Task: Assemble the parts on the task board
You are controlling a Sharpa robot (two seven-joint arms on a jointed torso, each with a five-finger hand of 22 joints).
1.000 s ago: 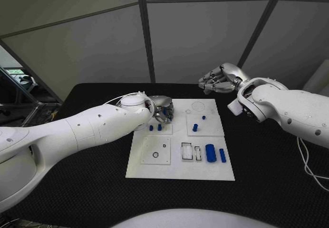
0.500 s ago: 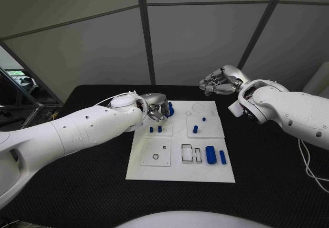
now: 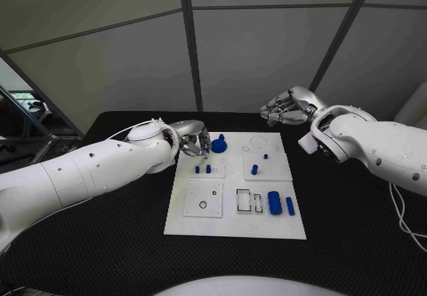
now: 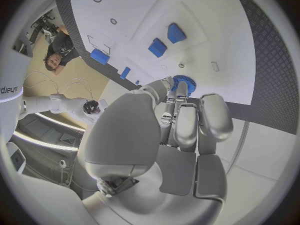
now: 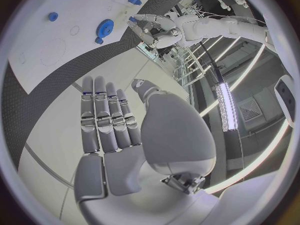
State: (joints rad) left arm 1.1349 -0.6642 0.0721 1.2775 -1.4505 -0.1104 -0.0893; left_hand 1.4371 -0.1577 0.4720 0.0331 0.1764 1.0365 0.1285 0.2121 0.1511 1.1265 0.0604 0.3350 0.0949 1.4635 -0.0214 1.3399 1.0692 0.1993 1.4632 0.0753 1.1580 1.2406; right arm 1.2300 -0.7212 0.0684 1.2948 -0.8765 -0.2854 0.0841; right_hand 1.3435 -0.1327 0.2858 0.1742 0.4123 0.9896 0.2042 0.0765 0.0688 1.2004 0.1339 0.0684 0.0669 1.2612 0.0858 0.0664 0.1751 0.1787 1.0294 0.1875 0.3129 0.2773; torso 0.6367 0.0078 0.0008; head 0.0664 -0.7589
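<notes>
With a blue gear [image 3: 219, 145] just beyond its fingertips, the left robot hand [image 3: 194, 142] sits over the far left corner of the board [image 3: 233, 225] on the black bench [image 3: 107, 246]; wrist view shows the fingers [image 4: 187, 122] pressed together near the gear, which rests on the board surface. Right robot hand [image 3: 287, 106] hangs past the board's far edge, well apart from it, fingers [image 5: 106, 120] straight, side by side, gripping nothing. Two small pegs [image 3: 203, 168] stand just in front of the gear; a large cylinder [image 3: 274, 202] lies near the board's right edge.
</notes>
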